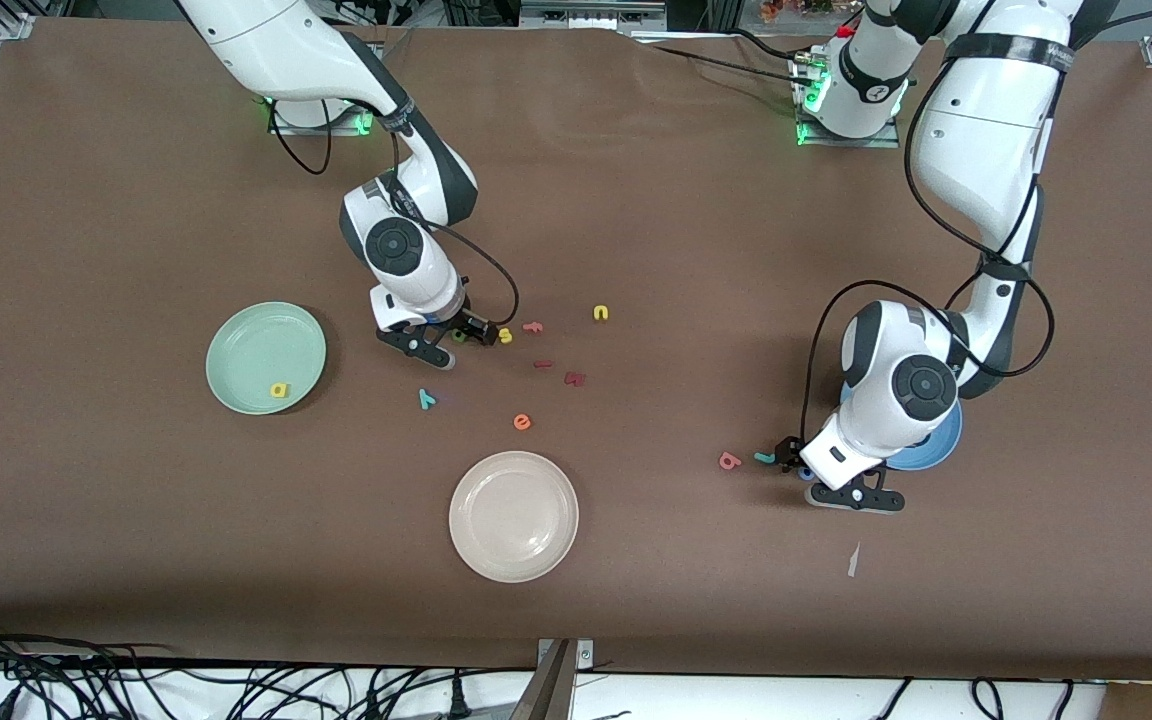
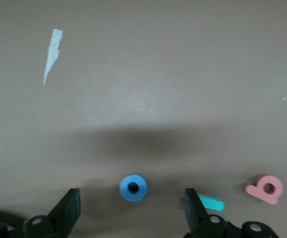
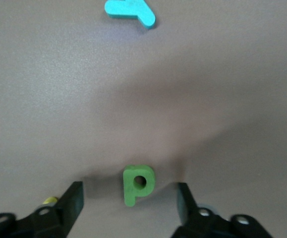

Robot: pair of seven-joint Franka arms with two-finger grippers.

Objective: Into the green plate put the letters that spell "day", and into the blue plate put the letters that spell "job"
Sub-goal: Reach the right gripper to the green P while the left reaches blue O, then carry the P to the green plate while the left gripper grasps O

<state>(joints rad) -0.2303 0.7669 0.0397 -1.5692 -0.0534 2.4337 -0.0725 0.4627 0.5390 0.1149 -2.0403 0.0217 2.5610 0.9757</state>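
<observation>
The green d [image 3: 137,184] lies flat on the table, centred between the spread fingers of the right gripper [image 3: 129,198], its stem running along the gap (matte foam, thin). The blue o [image 2: 133,187], a small ring, is likewise bracketed by the spread left gripper [image 2: 133,208], just beside the blue plate [image 1: 936,452].

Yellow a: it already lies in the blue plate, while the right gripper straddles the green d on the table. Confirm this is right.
Not quite. The yellow a lies in the green plate, not the blue one, as the front view shows. The rest holds: the right gripper straddles the green d on the table.
</observation>
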